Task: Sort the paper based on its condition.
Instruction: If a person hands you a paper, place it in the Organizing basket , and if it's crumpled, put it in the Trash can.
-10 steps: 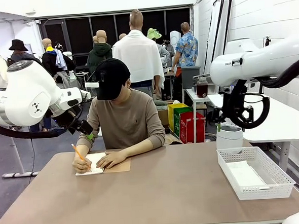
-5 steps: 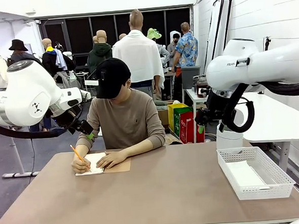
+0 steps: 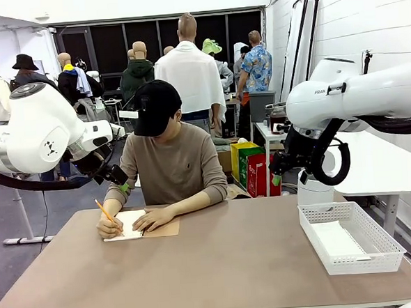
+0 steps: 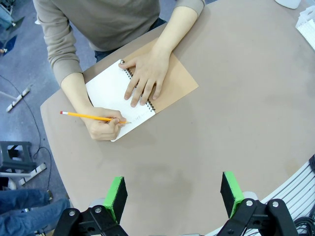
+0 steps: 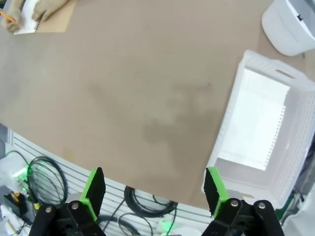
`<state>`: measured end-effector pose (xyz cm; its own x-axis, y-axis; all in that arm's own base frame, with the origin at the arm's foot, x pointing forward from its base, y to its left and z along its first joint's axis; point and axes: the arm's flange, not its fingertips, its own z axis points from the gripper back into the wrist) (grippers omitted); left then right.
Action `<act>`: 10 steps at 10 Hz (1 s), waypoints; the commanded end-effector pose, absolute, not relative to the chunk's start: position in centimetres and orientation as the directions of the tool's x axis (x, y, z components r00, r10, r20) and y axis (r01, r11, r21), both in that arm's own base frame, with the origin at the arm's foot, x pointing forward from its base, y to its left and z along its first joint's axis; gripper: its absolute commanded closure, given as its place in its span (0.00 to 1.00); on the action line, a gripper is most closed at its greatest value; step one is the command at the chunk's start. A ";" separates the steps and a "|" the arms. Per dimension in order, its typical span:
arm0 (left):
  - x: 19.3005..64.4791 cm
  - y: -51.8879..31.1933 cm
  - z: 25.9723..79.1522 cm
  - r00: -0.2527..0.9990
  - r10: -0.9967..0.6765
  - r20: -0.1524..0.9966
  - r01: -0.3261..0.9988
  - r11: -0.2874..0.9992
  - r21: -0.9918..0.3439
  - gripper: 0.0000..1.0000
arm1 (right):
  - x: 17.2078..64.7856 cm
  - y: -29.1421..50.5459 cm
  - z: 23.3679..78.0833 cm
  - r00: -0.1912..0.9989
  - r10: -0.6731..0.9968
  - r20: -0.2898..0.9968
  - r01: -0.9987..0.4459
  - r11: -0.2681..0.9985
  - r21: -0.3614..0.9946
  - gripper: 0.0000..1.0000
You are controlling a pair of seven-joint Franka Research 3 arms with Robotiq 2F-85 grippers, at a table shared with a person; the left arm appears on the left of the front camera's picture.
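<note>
Right, my right gripper (image 5: 153, 177) hangs above the table (image 5: 123, 88), jaws spread wide and empty. The paper (image 5: 256, 120) lies flat in the white basket (image 5: 227, 118), out past one finger, well apart. My left gripper (image 4: 173, 186) is equally wide and empty. Farther off, a person's hand (image 4: 104, 129) pencils in a notebook (image 4: 108, 88).

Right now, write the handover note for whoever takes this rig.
Left pincer: open, empty, raised, looking down at the notebook.
Right pincer: open, empty, raised, looking down at the table and basket.
Paper: one sheet lies flat in the basket. The person is writing on a notebook page with a pencil, with the other hand flat on the notebook.
Done: apparently one sheet sorted.
Left: the page is not yet torn out; probably wait for it, then sort it.
</note>
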<state>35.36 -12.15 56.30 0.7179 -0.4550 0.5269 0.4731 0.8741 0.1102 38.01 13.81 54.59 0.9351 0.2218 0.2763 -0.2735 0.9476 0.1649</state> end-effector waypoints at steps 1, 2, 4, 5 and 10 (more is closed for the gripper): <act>35.3 -12.0 56.3 0.717 -0.457 0.526 0.474 0.873 0.113 0.00 | 38.1 13.5 54.5 0.937 0.215 0.277 -0.268 0.949 0.168 0.00; 35.3 -12.0 56.3 0.717 -0.457 0.526 0.474 0.873 0.113 0.00 | 38.5 14.2 54.4 0.896 0.277 0.347 -0.348 0.923 0.164 0.00; 35.3 -12.0 56.3 0.717 -0.457 0.526 0.474 0.873 0.113 0.00 | 36.7 15.7 56.0 0.793 0.365 0.487 -0.490 0.857 0.156 0.00; 35.3 -12.0 56.3 0.717 -0.457 0.526 0.474 0.873 0.113 0.00 | 35.8 16.3 56.7 0.750 0.396 0.529 -0.538 0.831 0.141 0.00; 35.3 -12.0 56.3 0.717 -0.457 0.526 0.474 0.873 0.113 0.00 | 30.6 17.6 58.0 0.543 0.469 0.697 -0.689 0.723 0.050 0.00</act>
<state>35.36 -12.15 56.30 0.7179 -0.4550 0.5269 0.4731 0.8741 0.1102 30.82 18.37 59.52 0.5816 0.4745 0.6607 -0.6526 0.7571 0.0307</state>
